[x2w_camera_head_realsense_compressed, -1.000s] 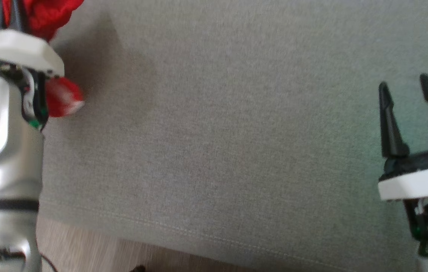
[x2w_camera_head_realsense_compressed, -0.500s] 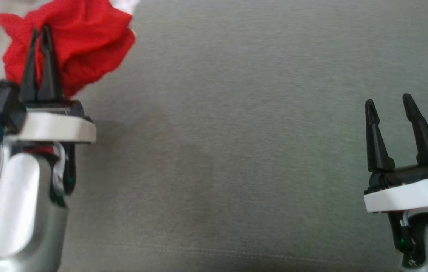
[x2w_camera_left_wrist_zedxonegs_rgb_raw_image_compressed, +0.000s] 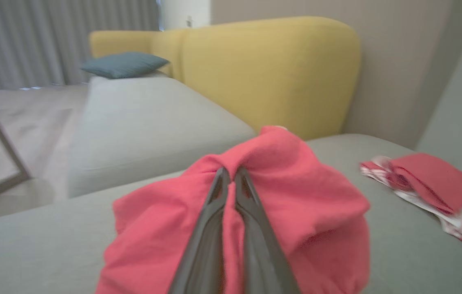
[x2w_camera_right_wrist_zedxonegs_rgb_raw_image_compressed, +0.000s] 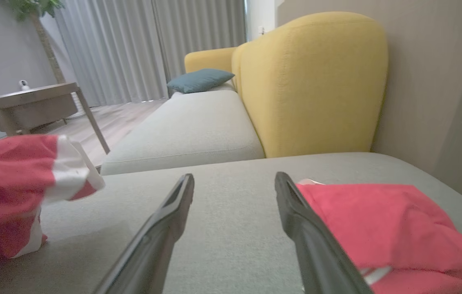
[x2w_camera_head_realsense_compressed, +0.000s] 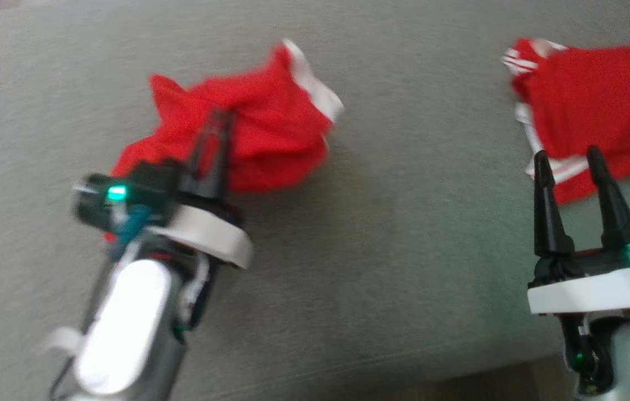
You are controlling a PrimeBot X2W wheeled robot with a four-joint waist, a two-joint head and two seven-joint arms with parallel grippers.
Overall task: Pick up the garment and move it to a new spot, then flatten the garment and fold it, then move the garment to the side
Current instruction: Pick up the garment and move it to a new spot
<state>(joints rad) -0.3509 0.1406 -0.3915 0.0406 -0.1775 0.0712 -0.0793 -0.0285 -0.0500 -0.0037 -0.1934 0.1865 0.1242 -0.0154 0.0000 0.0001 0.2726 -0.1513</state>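
The left tool [x2w_camera_head_realsense_compressed: 217, 125] is clenched on the garment [x2w_camera_head_realsense_compressed: 276, 122]. Its two fingers are pressed together with a pinch of red cloth between them. In the left wrist view the cloth gathers to a peak at the tips and hangs loose below. Held at one point like this, the garment bunches instead of spreading, which suits carrying rather than flattening. It is at about 11 o'clock over the cushion [x2w_camera_head_realsense_compressed: 404, 267]. I cannot tell whether its lower folds touch the cushion.

The middle stretch of cushion is probably where the garment will be laid out. At 2 o'clock a folded garment [x2w_camera_head_realsense_compressed: 599, 94] lies flat, red with white stripes, seemingly set aside.

The right tool [x2w_camera_head_realsense_compressed: 566, 159], at 4 o'clock, is released, its fingers wide apart and grasping nothing. Its tips are near the folded garment's near edge. It looks ready to take a second corner when flattening starts.
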